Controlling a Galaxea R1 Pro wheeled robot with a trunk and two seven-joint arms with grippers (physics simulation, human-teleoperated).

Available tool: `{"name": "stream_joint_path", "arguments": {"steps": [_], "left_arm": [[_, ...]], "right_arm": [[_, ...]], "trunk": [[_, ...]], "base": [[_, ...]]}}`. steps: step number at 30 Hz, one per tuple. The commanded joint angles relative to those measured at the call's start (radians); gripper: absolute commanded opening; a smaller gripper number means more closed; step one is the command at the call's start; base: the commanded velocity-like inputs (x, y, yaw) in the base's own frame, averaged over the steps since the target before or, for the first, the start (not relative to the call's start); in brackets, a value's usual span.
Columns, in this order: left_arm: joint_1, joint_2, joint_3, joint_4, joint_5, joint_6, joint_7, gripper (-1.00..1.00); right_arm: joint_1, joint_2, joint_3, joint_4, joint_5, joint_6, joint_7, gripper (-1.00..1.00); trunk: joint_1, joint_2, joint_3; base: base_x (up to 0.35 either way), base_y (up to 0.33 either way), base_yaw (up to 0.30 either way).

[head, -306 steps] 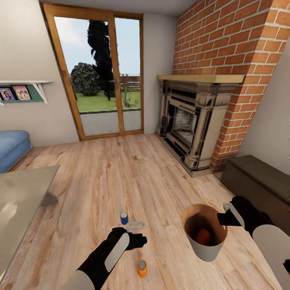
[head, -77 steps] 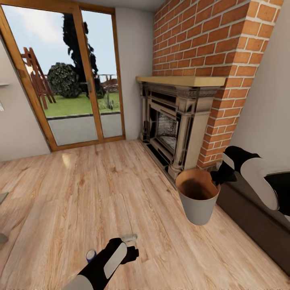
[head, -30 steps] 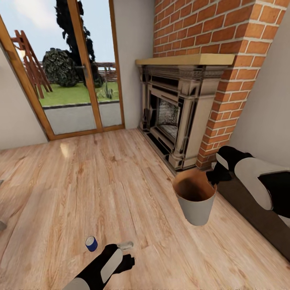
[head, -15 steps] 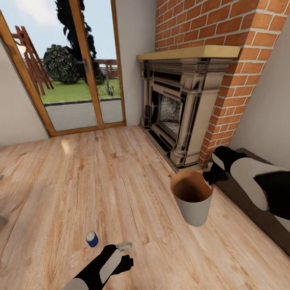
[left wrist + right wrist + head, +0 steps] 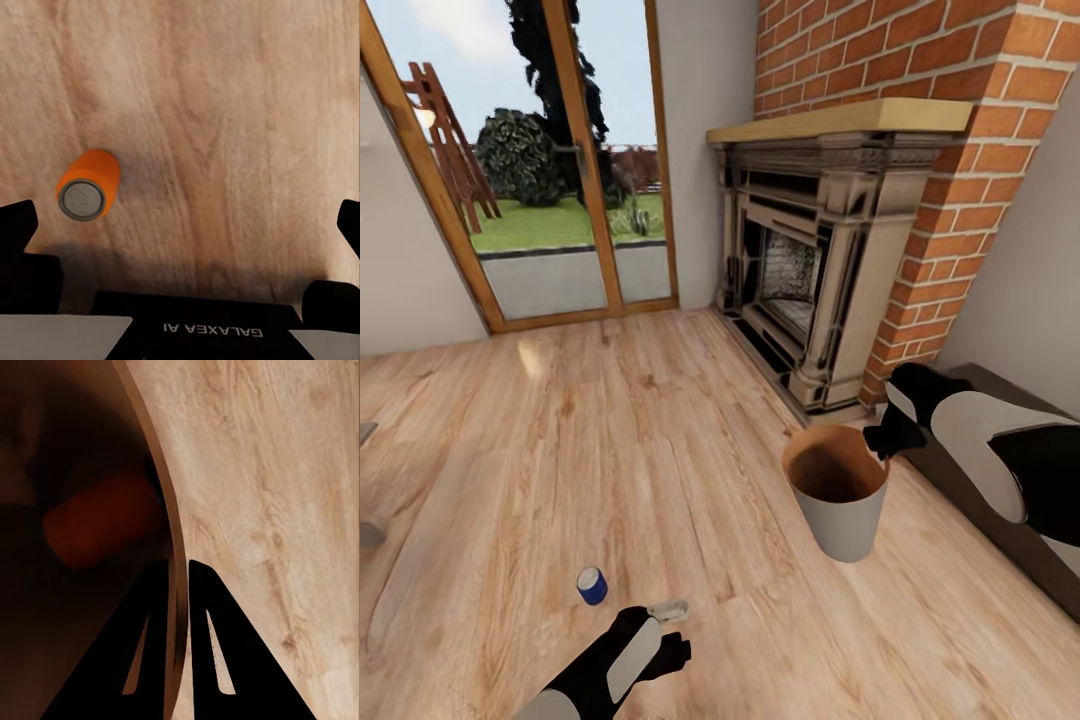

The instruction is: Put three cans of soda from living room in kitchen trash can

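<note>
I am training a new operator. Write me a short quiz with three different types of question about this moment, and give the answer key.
1. True or false: the right gripper is closed on the rim of the trash can.
2. Multiple choice: which can stands on the floor ahead of the left gripper in the head view? A) the blue can B) a green can C) a red bottle
3. Fill in: the left wrist view shows an ______ can on the floor, standing between the open fingers.

Key: 1 true; 2 A; 3 orange.
</note>
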Motion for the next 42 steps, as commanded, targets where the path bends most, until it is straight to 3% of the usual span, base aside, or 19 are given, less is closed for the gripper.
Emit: {"name": "stream_joint_path", "arguments": {"steps": [1,9,20,33,42], "left_arm": [[0.000,0.000,0.000,0.000,0.000,0.000,0.000,1.00],[-0.001,0.006,-0.001,-0.002,-0.001,0.006,-0.003,1.00],[-0.018,0.027,-0.001,-0.005,0.000,0.010,-0.006,1.00],[-0.019,0.026,-0.001,-0.004,-0.002,0.007,-0.005,1.00],[-0.020,0.028,-0.001,-0.005,0.000,0.009,-0.005,1.00]], "right_arm": [[-0.001,0.000,-0.012,0.000,-0.016,0.001,0.006,-1.00],[-0.001,0.000,-0.011,0.000,-0.015,0.001,0.006,-1.00],[-0.001,0.001,-0.011,0.000,-0.015,0.001,0.006,-1.00],[-0.001,-0.001,-0.011,0.000,-0.015,0.001,0.006,-1.00],[-0.001,-0.001,-0.011,0.000,-0.014,0.001,0.006,-1.00]], "trunk": [[0.004,-0.007,-0.003],[0.034,-0.063,-0.032],[0.077,-0.140,-0.067],[0.077,-0.140,-0.072],[0.107,-0.196,-0.111]], "base": [[0.000,0.000,0.199],[0.000,0.000,0.202],[0.000,0.000,0.024],[0.000,0.000,0.000],[0.000,0.000,0.000]]}}
